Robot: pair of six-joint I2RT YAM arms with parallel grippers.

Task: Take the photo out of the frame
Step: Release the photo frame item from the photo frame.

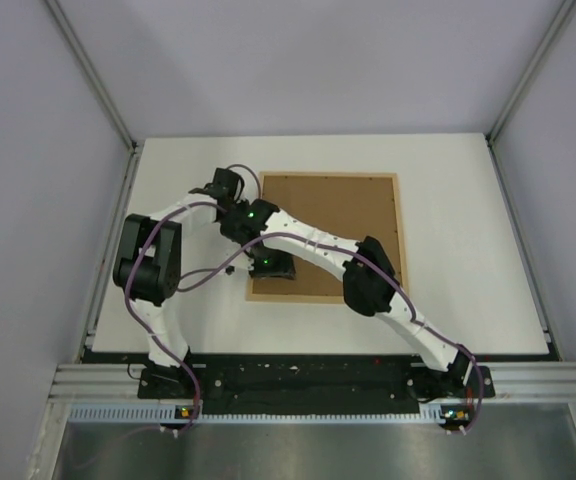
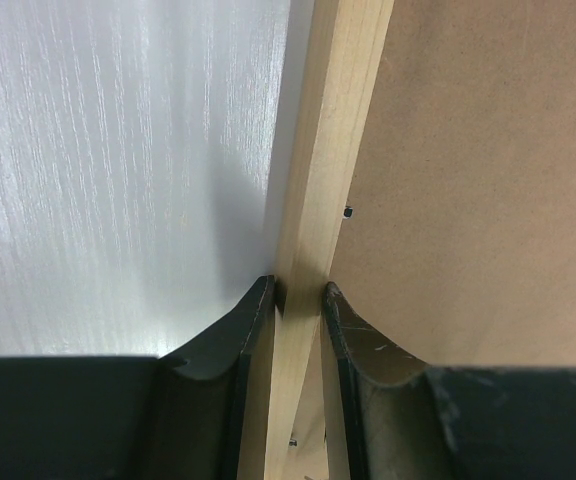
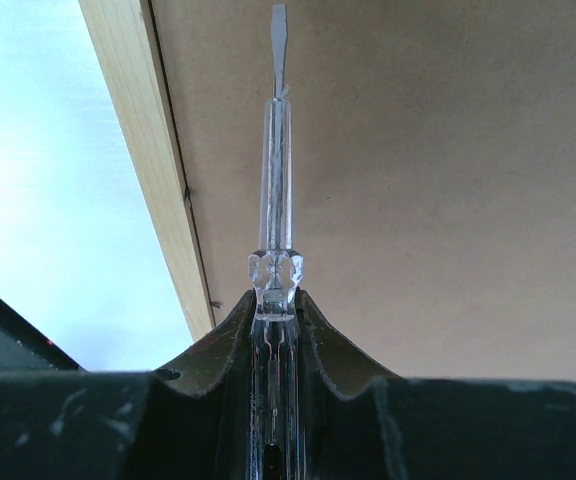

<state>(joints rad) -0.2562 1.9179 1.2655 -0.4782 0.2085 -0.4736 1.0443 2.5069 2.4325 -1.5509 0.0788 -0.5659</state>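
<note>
Left gripper (image 2: 298,300) pinches the frame (image 2: 320,170) on its 9 o'clock rail; right gripper (image 3: 276,300) clamps a clear-handled flat screwdriver (image 3: 277,160), tip pointing to 12 o'clock.

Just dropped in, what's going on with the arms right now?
The frame lies back-up on the table. The left gripper is clamped on its light-wood side rail. The right gripper holds a clear-handled flat screwdriver, blade over the brown backing. The backing is still in; the photo isn't visible.
</note>
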